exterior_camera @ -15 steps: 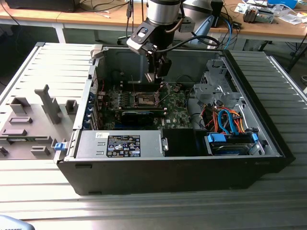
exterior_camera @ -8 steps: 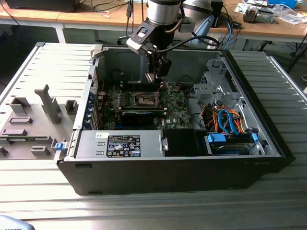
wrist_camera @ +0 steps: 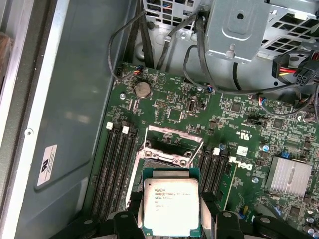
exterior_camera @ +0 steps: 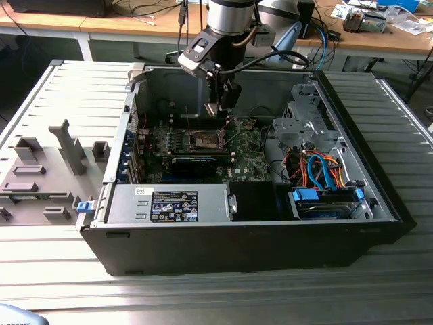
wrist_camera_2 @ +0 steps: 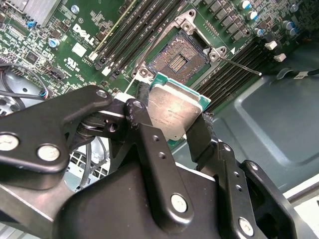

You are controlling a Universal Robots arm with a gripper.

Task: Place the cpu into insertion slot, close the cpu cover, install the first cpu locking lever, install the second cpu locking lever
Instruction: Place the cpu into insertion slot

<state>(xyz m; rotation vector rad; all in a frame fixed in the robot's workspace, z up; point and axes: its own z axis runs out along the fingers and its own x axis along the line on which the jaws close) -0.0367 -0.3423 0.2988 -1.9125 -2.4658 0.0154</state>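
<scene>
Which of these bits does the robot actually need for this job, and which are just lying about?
Needed: the cpu, held in the gripper; the insertion slot; the cpu cover, open.
Lying about: memory slots; coin battery; silver heat sink; orange and blue cables; grey blocks beside the case.

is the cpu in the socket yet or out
Out. The cpu is gripped in the end effector, clear of the board, and the insertion slot lies bare with its pin field exposed.

Black gripper (wrist_camera_2: 172, 118), silver screws (wrist_camera_2: 179, 201), silver-grey arm (exterior_camera: 230, 13)
</scene>
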